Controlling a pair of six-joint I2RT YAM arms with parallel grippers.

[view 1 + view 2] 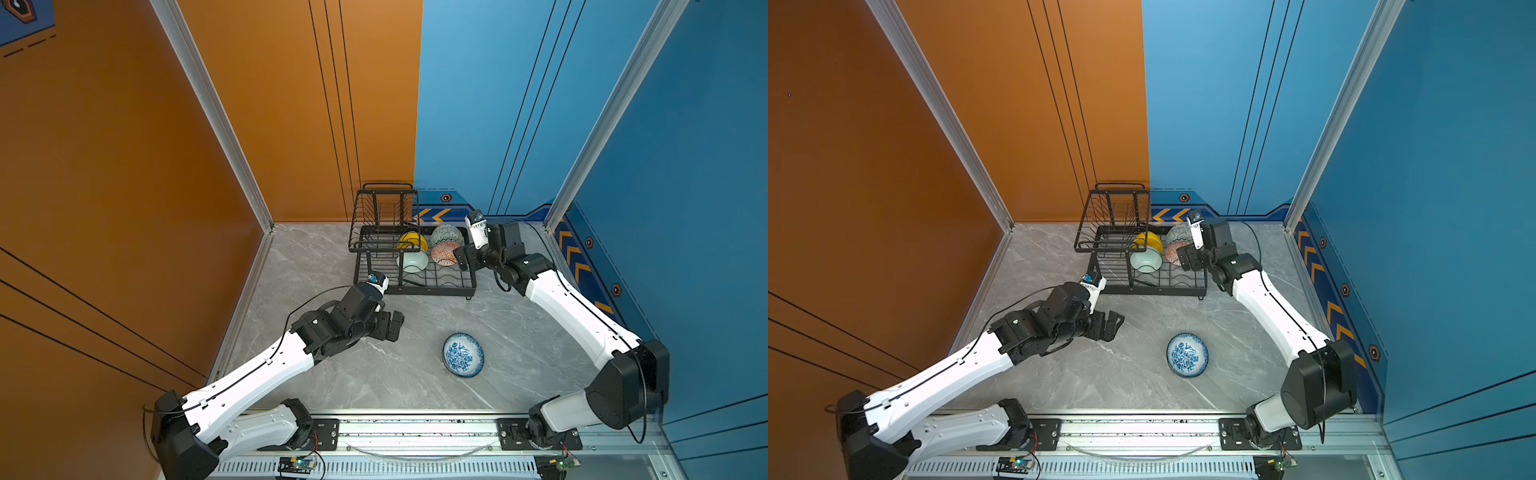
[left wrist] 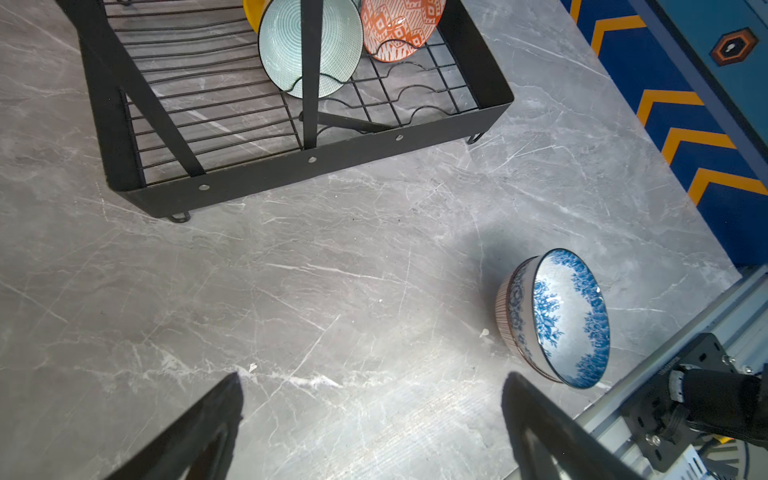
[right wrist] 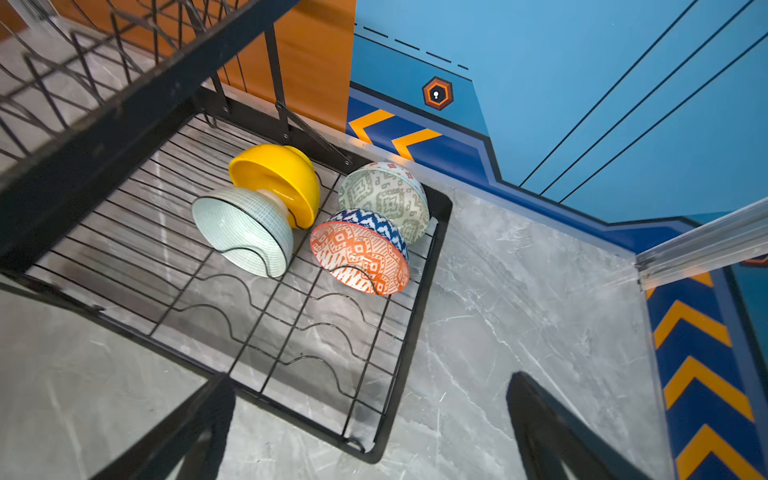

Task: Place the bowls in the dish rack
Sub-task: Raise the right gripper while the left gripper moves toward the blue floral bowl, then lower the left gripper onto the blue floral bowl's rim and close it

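1. Four bowls sit on edge in the slots of the black wire dish rack (image 1: 432, 289), all in its lower tray towards the back: the plain yellow bowl (image 3: 282, 178), the pale mint ringed bowl (image 3: 241, 228) leaning on it, the grey-green geometric bowl (image 3: 386, 195), and the orange diamond-patterned bowl (image 3: 357, 257) in front of that one.
2. The raised basket tier holds nothing that I can see.
3. On the grey marble desk (image 1: 353, 374), well in front of the rack, stands the blue-and-white floral bowl (image 1: 462, 354), mouth up.
4. My left wrist view shows a pinkish striped wall (image 2: 503, 320) around it. I judge this a sixth bowl nested beneath, but cannot confirm.
5. Left end effector (image 1: 392, 326): wide, holding nothing, over bare desk between rack and floral bowl, apart from both.
6. Right end effector (image 1: 462, 259): wide, empty, at the rack's right side just beside the orange bowl.
7. Progress, as I judge it: four loaded, two left if the nesting is real. The front slots are free.
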